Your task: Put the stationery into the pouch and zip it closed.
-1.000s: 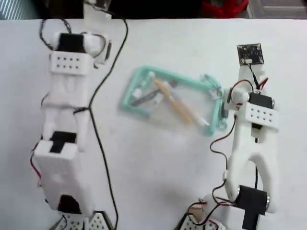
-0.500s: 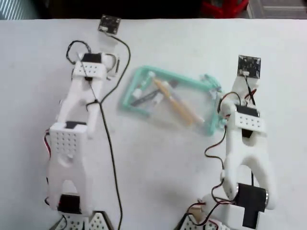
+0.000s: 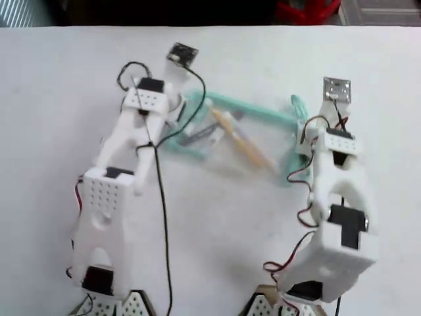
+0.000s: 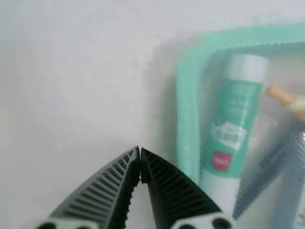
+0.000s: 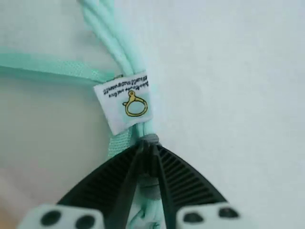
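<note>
Near bench [image 3: 223, 230] centre: pouch [image 3: 243, 141], pinched at one end by right tool [image 5: 147, 147]; left tool [image 4: 139, 157] pressed together beside it.

You are looking at a white worktop [image 3: 217, 224] and white arms [image 3: 105, 204] with black motor blocks and black and red wires [image 3: 161, 197]. The pouch [image 3: 253, 110] is clear, edged in woven mint green, and its tag [image 5: 127, 101] is white with a gold ring motif. The tube [image 4: 233, 124] is white with a green label and a red patch. The pencil [image 3: 240, 138] is tan. Your left pincer [image 4: 139, 155] and right pincer [image 5: 147, 152] are dark grey and ribbed.
</note>
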`<action>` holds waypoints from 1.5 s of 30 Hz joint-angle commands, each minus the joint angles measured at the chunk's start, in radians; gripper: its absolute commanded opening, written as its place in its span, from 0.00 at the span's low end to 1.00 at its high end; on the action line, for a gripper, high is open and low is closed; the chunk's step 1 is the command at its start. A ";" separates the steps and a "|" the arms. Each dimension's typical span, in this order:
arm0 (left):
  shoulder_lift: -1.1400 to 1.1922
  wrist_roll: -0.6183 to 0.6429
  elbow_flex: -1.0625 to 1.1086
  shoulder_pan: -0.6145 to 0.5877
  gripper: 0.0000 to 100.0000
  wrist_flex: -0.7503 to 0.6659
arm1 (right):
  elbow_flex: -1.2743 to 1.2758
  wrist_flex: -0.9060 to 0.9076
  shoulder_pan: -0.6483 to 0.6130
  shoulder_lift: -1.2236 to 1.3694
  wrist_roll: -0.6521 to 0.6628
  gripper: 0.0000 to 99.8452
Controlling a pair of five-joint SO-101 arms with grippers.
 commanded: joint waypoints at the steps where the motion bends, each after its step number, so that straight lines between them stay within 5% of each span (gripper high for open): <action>1: -0.024 -0.008 -0.006 0.067 0.02 0.049 | -0.199 0.145 -0.002 0.104 0.011 0.02; 6: -0.031 -0.006 -0.006 0.082 0.02 0.115 | -0.292 0.232 -0.073 0.166 0.034 0.02; 11: -0.031 0.035 -0.006 0.084 0.02 0.192 | -0.298 0.249 -0.206 0.173 0.212 0.02; 20: -0.031 0.046 -0.006 0.147 0.02 0.382 | -0.301 0.289 -0.312 0.173 0.226 0.02; 29: -0.179 0.038 -0.006 0.111 0.02 0.531 | -0.313 0.280 -0.174 0.094 0.170 0.02; 32: -0.317 0.038 -0.006 0.058 0.02 0.537 | -0.308 0.213 -0.120 0.081 0.052 0.02; 45: -0.849 0.046 0.144 -0.156 0.02 0.529 | -0.620 0.262 -0.044 0.288 -0.049 0.02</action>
